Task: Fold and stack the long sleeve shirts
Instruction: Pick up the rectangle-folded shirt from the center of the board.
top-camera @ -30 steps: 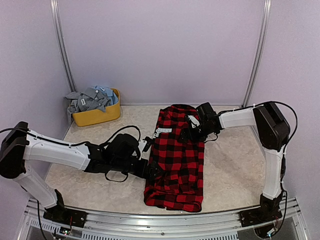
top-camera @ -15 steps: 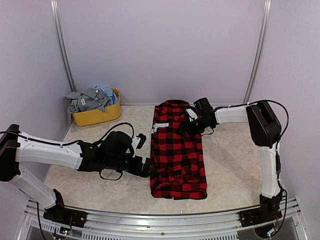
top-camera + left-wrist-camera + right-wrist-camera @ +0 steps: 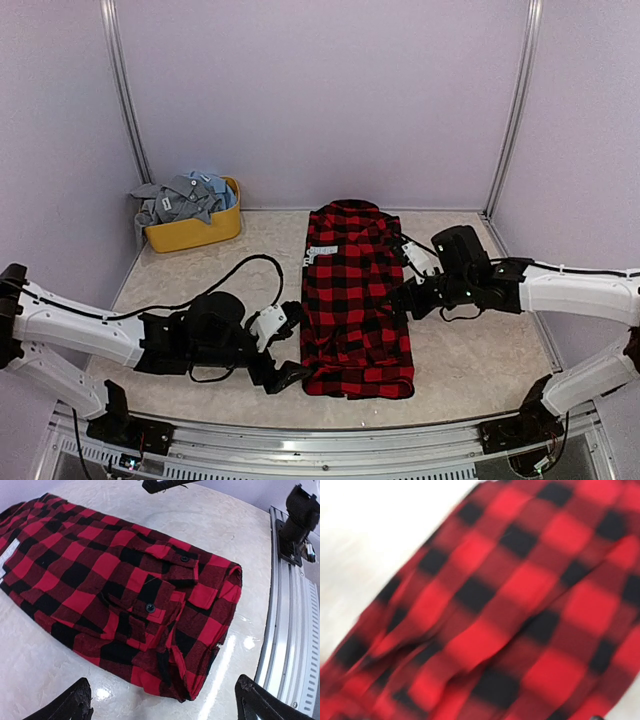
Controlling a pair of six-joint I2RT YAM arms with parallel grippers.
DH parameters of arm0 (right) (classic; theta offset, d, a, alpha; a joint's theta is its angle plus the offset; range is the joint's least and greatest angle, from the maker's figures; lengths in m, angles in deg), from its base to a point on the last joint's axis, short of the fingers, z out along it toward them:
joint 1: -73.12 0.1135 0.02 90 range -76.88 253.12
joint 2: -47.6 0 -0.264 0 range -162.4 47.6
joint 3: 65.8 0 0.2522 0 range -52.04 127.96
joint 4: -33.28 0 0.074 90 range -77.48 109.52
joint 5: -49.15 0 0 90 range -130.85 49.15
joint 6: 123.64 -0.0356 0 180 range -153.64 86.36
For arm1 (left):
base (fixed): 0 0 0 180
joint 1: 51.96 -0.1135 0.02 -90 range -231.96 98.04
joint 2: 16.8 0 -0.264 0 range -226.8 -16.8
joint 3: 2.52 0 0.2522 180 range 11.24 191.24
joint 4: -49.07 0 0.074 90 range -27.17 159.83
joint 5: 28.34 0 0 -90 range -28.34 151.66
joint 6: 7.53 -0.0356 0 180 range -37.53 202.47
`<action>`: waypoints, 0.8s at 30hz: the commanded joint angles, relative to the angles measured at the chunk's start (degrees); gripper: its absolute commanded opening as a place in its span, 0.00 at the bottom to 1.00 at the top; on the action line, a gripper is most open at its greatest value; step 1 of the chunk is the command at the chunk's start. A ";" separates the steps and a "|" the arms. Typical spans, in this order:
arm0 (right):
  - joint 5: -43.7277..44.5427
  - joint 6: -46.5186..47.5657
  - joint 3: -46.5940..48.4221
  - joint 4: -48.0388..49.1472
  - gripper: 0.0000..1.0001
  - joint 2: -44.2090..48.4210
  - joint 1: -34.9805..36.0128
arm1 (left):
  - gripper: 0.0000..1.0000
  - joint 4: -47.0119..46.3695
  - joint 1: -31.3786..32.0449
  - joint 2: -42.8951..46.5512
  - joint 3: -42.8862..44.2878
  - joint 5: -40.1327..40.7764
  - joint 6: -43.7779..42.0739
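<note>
pale stone-look table (image 3: 480,350), lilac walls. red-black flannel (image 3: 355,300) lies mid-table, folded into long strip, collar far. left gripper (image 3: 288,348) spread wide at near-left hem, right gripper (image 3: 409,285) spread at right edge, both empty. likely next: pinch hem corners, fold toward collar.

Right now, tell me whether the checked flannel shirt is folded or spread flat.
Folded. The flannel shirt lies as a narrow strip, no sleeves sticking out, buttoned cuffs layered on top near its end.
</note>
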 commanded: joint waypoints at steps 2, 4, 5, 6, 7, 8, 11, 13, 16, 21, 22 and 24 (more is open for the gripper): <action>1.40 -6.19 -9.87 -2.38 0.89 11.60 7.95 | 0.94 -6.42 4.28 -2.47 -1.34 2.05 -16.19; 0.03 -8.76 -13.32 -0.71 0.87 15.64 10.64 | 0.93 -7.22 5.33 -3.51 -1.33 3.35 -19.96; 0.27 -9.92 -15.43 0.11 0.87 16.96 12.07 | 0.92 -7.23 5.44 -4.15 -1.07 3.52 -21.56; 0.48 -11.10 -16.78 0.72 0.87 17.84 13.34 | 0.91 -7.11 5.47 -5.16 -0.66 3.67 -23.52; 0.84 -12.08 -18.11 1.39 0.86 18.55 14.57 | 0.88 -6.54 5.47 -5.96 -0.07 3.97 -24.71; 1.08 -13.34 -19.30 2.06 0.86 18.84 15.47 | 0.86 -5.34 5.47 -7.37 0.99 3.99 -25.73; 2.64 -15.60 -21.56 2.70 0.85 18.43 18.07 | 0.79 -1.87 5.40 -12.81 5.04 3.58 -28.44; 4.50 -16.14 -21.87 1.86 0.85 17.84 19.04 | 0.77 -0.65 5.30 -16.39 6.55 2.79 -29.66; 4.86 -16.56 -22.14 2.07 0.85 17.80 19.30 | 0.76 -0.47 4.83 -19.15 7.29 2.92 -30.35; 4.72 -17.10 -22.91 1.58 0.85 16.95 19.32 | 0.69 1.18 4.55 -21.13 7.82 1.43 -30.63; 4.68 -17.18 -22.91 1.08 0.85 16.79 19.27 | 0.67 1.51 4.53 -21.25 7.56 1.41 -30.62; 4.53 -17.23 -22.91 0.14 0.85 16.91 19.29 | 0.62 1.77 4.51 -21.40 6.91 0.27 -30.66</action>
